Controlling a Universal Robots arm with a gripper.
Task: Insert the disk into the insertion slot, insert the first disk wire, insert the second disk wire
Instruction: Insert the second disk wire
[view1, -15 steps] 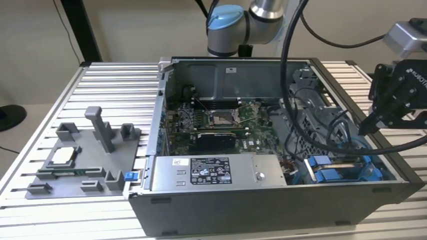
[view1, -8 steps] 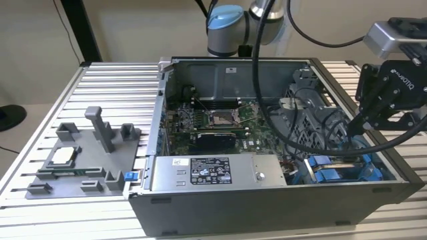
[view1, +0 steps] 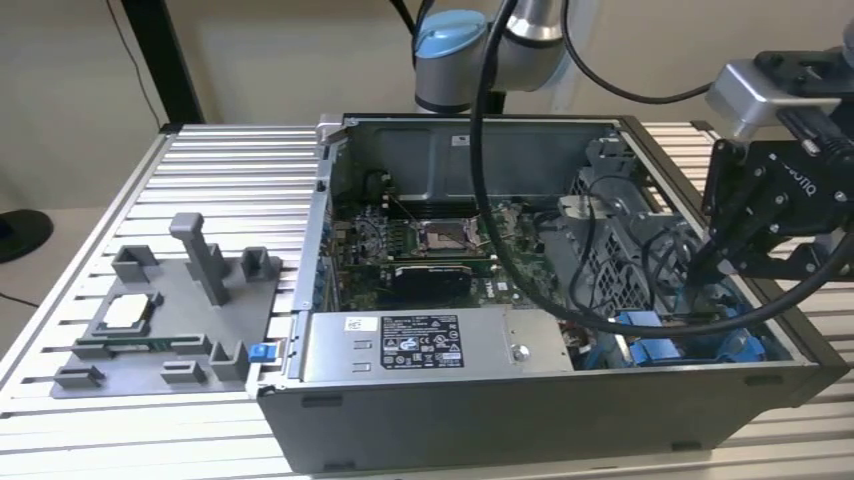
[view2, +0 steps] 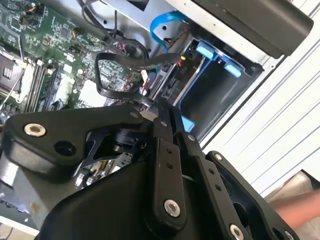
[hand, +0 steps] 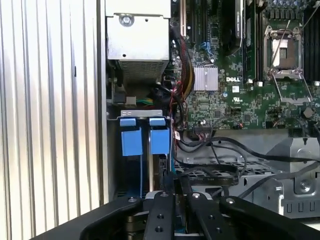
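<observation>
**Cable snag risk at the drive bay**

A ribbed aluminium desk (view1: 227, 170) carries an open grey metal computer case (view1: 534, 420). The black robot gripper (view1: 697, 275) reaches down into the case's corner on the exterior view's right, just beside the insertion slot, a grey metal bay with blue plastic parts (view2: 215, 92).

Two bright blue plastic tabs sit side by side at the bay's mouth. I judge the one nearer the green motherboard (hand: 235, 95) to be the carrier of the disk (hand: 160, 141), apparently not yet seated.

The main hazard is the looped black wire (view2: 120, 57), which lies right at the gripper's tip. A skewed approach could bend its plug, or drag the loop across the board's components. A thin blue flat cable (view2: 160, 25) nearby could also catch.

The gripper's jaws are closed, not spread. The disk's silver face and the connector sockets are hidden.
</observation>
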